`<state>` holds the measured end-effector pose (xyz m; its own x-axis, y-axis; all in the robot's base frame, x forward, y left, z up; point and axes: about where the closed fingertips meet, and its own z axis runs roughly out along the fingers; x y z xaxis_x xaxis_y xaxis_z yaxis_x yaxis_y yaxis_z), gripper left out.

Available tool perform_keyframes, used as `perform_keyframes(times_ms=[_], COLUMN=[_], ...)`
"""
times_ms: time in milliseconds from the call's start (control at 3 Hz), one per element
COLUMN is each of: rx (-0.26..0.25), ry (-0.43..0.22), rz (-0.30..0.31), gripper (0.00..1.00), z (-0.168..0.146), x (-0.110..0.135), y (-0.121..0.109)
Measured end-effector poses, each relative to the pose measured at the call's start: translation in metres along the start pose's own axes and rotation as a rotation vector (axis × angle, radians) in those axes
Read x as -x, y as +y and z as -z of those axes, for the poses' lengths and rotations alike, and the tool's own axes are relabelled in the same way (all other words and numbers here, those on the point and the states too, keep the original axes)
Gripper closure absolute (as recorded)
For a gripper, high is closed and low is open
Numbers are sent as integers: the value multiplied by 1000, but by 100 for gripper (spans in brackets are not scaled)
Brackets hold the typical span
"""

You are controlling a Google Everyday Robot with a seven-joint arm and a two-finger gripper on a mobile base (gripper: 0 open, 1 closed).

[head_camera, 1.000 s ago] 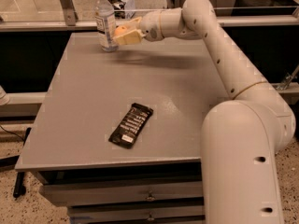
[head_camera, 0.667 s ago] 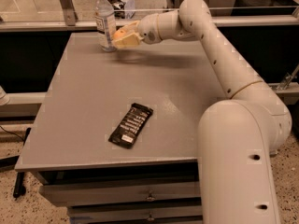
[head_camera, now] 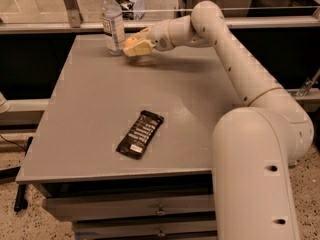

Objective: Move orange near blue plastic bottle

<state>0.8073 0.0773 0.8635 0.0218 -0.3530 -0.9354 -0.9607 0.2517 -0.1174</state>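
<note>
Grey table (head_camera: 90, 109), arm (head_camera: 235, 59) reaching to its far-left corner where the bottle (head_camera: 113, 26) stands, black wrapper (head_camera: 140, 134) flat near the front and well apart, gripper (head_camera: 134, 48) low over the tabletop just right of the bottle, fingers opening at the orange (head_camera: 130, 41).

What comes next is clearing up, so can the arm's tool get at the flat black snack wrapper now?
Likely not yet: the tool is still at the small round orange fruit beside the clear plastic bottle. The black snack wrapper lies unobstructed on the grey table.
</note>
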Motion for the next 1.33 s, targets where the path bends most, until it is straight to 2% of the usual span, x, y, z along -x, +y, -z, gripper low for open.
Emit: perform_keyframes(times_ms=[1000,1333], rx=[-11,-11], ry=[-1,-4], rz=[-19,-23], gripper=[13,0], z=[-2,-3], x=[-8,-8], y=[-1,-1])
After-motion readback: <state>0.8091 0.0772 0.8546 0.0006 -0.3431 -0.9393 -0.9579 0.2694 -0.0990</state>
